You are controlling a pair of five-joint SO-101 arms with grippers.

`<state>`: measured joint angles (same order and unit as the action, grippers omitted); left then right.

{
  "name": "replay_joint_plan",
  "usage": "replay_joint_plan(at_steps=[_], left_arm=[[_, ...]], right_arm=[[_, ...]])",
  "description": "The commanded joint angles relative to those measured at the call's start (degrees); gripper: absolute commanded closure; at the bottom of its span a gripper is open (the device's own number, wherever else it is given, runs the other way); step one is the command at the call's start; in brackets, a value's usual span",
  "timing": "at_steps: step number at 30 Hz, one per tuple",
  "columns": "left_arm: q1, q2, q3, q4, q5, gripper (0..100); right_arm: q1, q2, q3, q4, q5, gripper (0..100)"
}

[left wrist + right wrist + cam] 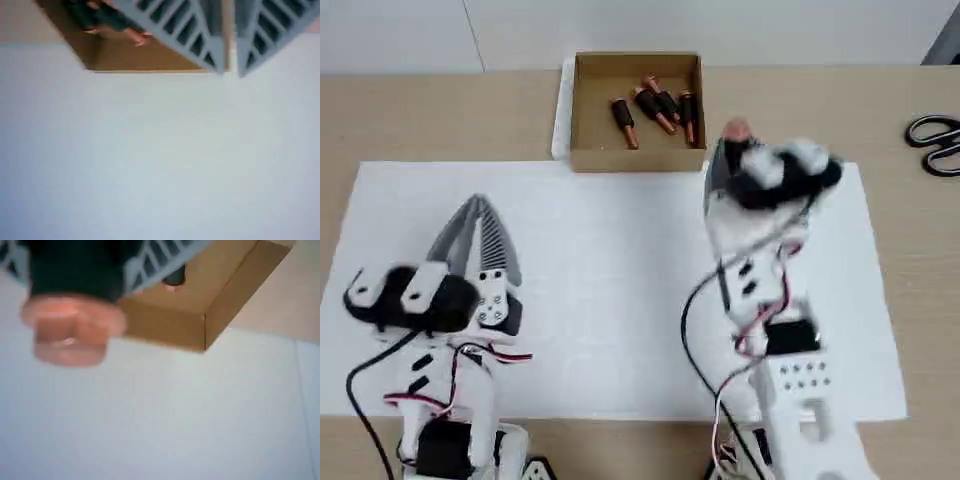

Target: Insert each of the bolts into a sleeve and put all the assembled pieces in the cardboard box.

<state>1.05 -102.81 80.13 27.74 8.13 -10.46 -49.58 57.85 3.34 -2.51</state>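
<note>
- Plain brown: the cardboard box (582, 110), far centre.
- Black and copper: the assembled pieces (655, 108) inside it, with black sleeves and copper-coloured bolts.
- Copper-pink head and black sleeve: the held piece (70, 332) in the right gripper (80, 275).
- Grey, with a slatted open-rib pattern: the fingers of the left gripper (477, 205), near left, and the right gripper's too.
- White shells, black motors, and red, black and white wires: the left arm (440, 390) and the right arm (800, 380).
- Plain white: the paper sheet (610, 300), on a tan table (440, 110).
- Black handles: the scissors (935, 140), far right.
</note>
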Motion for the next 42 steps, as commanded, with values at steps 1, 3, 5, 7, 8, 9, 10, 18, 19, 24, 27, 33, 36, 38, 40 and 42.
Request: replay_joint_plan(at_steps=[1, 3, 5, 7, 8, 9, 10, 18, 19, 24, 27, 33, 36, 38, 40, 42], left_arm=[[-1.05, -0.88, 1.36, -1.85, 0.09, 99], [-1.05, -1.05, 1.36, -2.11, 0.09, 99], [-1.05, -1.14, 1.36, -2.11, 0.18, 99], [-1.05, -1.14, 1.36, -2.11, 0.18, 99], [-1.05, -1.14, 1.36, -2.11, 0.18, 99], [-1.05, -1.14, 1.36, -2.11, 0.18, 99], [-1.05, -1.14, 1.36, -2.11, 0.18, 99], [-1.05, -1.23, 1.36, -2.11, 0.18, 99], [-1.05, -1.23, 1.36, -2.11, 0.09, 99], [-1.05, -1.23, 0.22, -2.11, -0.18, 99], [-1.05, -1.23, 0.22, -2.11, 0.00, 99], [-0.97, -1.23, 0.22, -2.11, 0.09, 99], [-0.97, -1.23, 0.22, -2.11, 0.09, 99], [-0.97, -1.23, 0.22, -2.11, 0.09, 99], [-0.88, -1.23, 0.22, -2.11, 0.09, 99], [-0.79, -1.23, 0.22, -2.11, 0.09, 99]], right_arm=[[0.75, 12.97, -22.86, 14.90, -1.14, 99.4], [0.75, 23.16, -31.91, 16.92, -1.14, 99.4], [0.75, 32.84, -40.79, 17.19, -1.14, 99.4], [0.40, 41.54, -48.88, 17.19, -1.14, 99.4], [0.40, 45.67, -52.75, 17.19, -1.05, 99.4], [0.40, 49.63, -56.44, 17.27, -1.05, 99.4], [0.40, 53.49, -59.69, 17.54, -0.97, 99.4], [-0.57, 82.51, -85.54, 19.82, 13.27, 99.4], [-0.84, 86.02, -89.05, 19.82, 13.98, 99.4], [-1.54, 102.55, -109.19, 19.82, 14.33, 99.4], [-2.07, 112.22, -121.23, 19.82, 14.33, 99.4], [-4.44, 128.04, -139.69, 20.35, 14.42, 99.4], [-6.73, 131.91, -143.82, 21.76, 14.42, 99.4], [-7.87, 132.44, -144.35, 24.13, 14.42, 99.1], [-8.40, 132.62, -144.26, 26.15, 14.42, 99.1], [-8.31, 132.88, -144.26, 27.65, 14.42, 99.0]])
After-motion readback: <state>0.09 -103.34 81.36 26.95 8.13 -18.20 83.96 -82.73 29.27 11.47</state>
